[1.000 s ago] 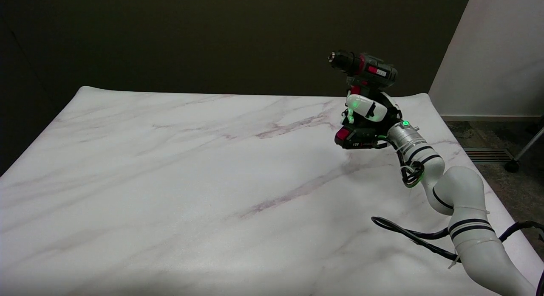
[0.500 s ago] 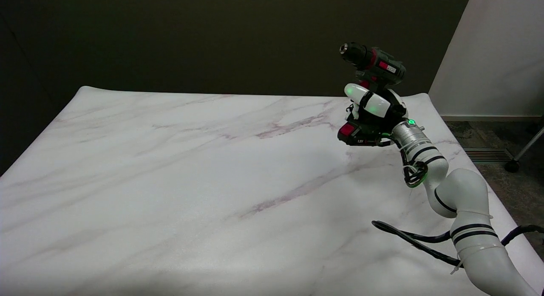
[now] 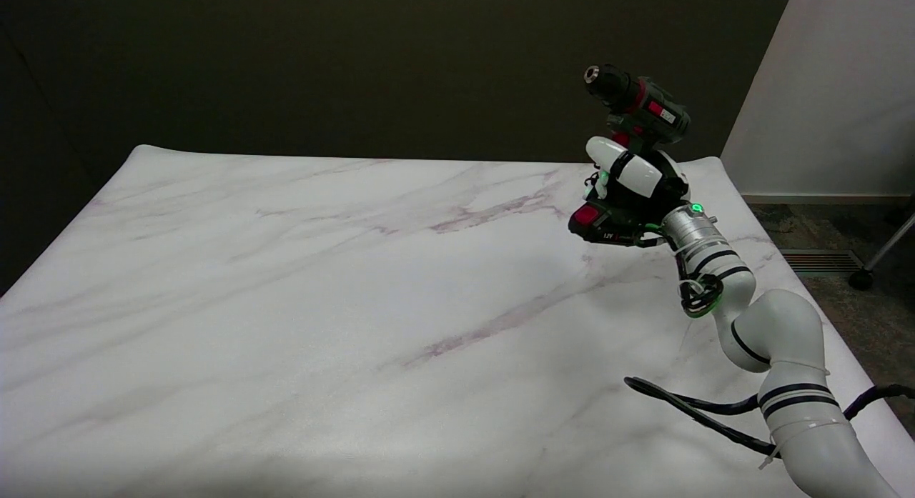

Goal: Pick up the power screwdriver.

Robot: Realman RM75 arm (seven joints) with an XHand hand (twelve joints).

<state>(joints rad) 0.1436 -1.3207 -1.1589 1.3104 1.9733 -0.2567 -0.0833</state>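
Note:
The power screwdriver (image 3: 638,106) is dark green and black with red accents, and it hangs in the air above the far right of the marble table (image 3: 286,305). Its chuck points up and to the left, and its battery base sits at the bottom left. My right hand (image 3: 632,180) grips it around the handle, fingers wrapped between the body and the battery. The tool is tilted and clear of the tabletop.
My right arm (image 3: 772,341) reaches in from the lower right, with a black cable (image 3: 686,405) trailing over the table near it. A white wall (image 3: 836,91) and a bit of floor lie beyond the table's right edge.
My right hand has raised the screwdriver and moved it a little to the right. The tool has tilted so its chuck points more upward.

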